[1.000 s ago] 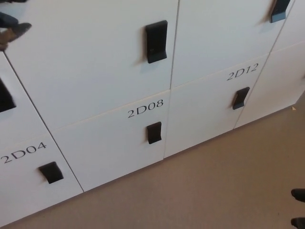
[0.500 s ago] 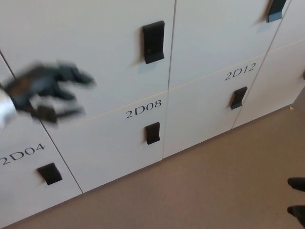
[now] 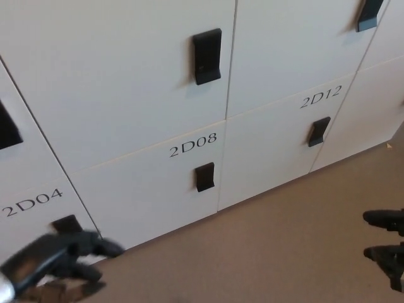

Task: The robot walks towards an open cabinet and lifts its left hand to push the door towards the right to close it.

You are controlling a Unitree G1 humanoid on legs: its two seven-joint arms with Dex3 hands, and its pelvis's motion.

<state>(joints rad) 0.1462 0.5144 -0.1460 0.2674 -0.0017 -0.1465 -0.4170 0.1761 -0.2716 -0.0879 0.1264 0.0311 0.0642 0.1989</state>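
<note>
Bank of white lockers fills the upper part of the head view, seen at a slant. Doors are labelled; the 2D08 door sits in the middle of the bottom row, 2D04 door to its left, 2D12 door to its right. Each carries a black protruding handle; the 2D08 handle is just below its label. A taller upper door above 2D08 has its own handle.

Where the task's cabinet door stands: every front in frame looks flush with its neighbours, seams narrow and even. No door visibly stands ajar. My reading is that the closing push is done, or that the open door lies outside this view; cannot settle which.

Left hand is low at the bottom left corner, blurred by motion, in front of the foot of the 2D04 door and over the brown floor. Fingers appear spread with nothing held, though the blur leaves that loose. So low, it seems off the doors rather than pressing on one.

Right hand enters at the right edge over the floor, well apart from the lockers. Two dark fingers show, apart from each other, empty. Likely just hanging at the side for balance.
</note>
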